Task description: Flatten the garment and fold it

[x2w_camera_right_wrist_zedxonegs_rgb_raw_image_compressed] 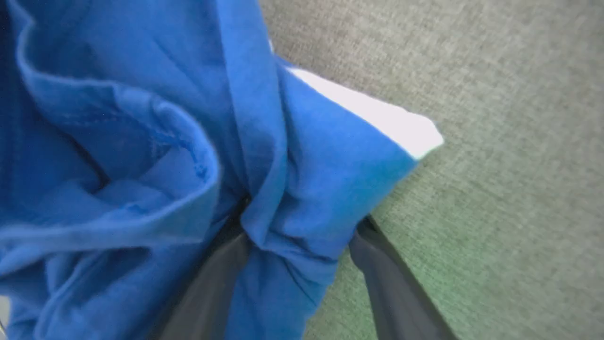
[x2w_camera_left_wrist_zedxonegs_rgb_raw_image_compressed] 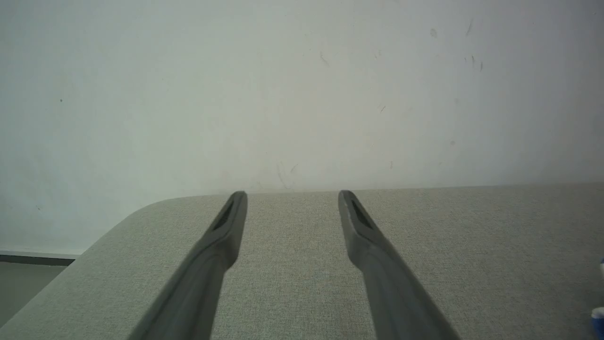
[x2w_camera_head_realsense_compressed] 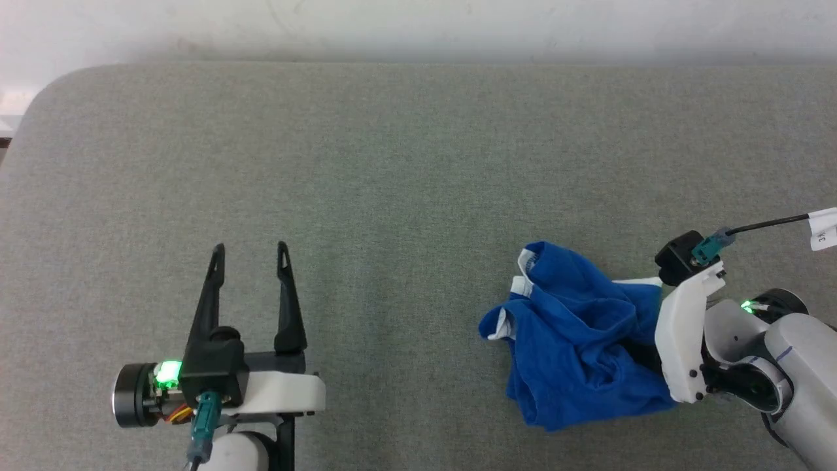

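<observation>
The garment point(x2w_camera_head_realsense_compressed: 575, 333) is a bright blue bundle with white edging, crumpled on the grey table point(x2w_camera_head_realsense_compressed: 392, 163) at the right. My right gripper point(x2w_camera_head_realsense_compressed: 639, 350) reaches into the bundle's right side, its fingertips buried in the cloth. In the right wrist view the garment point(x2w_camera_right_wrist_zedxonegs_rgb_raw_image_compressed: 141, 141) bunches between the two spread fingers point(x2w_camera_right_wrist_zedxonegs_rgb_raw_image_compressed: 391, 283) of the right gripper point(x2w_camera_right_wrist_zedxonegs_rgb_raw_image_compressed: 302, 222), which is open; a white stripe corner sticks out above. My left gripper point(x2w_camera_head_realsense_compressed: 250, 248) hovers open at the lower left, far from the cloth. The left wrist view shows the left gripper point(x2w_camera_left_wrist_zedxonegs_rgb_raw_image_compressed: 291, 194) with nothing between its fingers.
The grey felt table has a rounded far-left corner point(x2w_camera_head_realsense_compressed: 59, 85) and ends at a pale wall point(x2w_camera_head_realsense_compressed: 418, 26) behind. A black cable with a white label point(x2w_camera_head_realsense_compressed: 822, 229) runs off the right wrist. A sliver of the blue cloth point(x2w_camera_left_wrist_zedxonegs_rgb_raw_image_compressed: 598, 316) shows at the left wrist view's right edge.
</observation>
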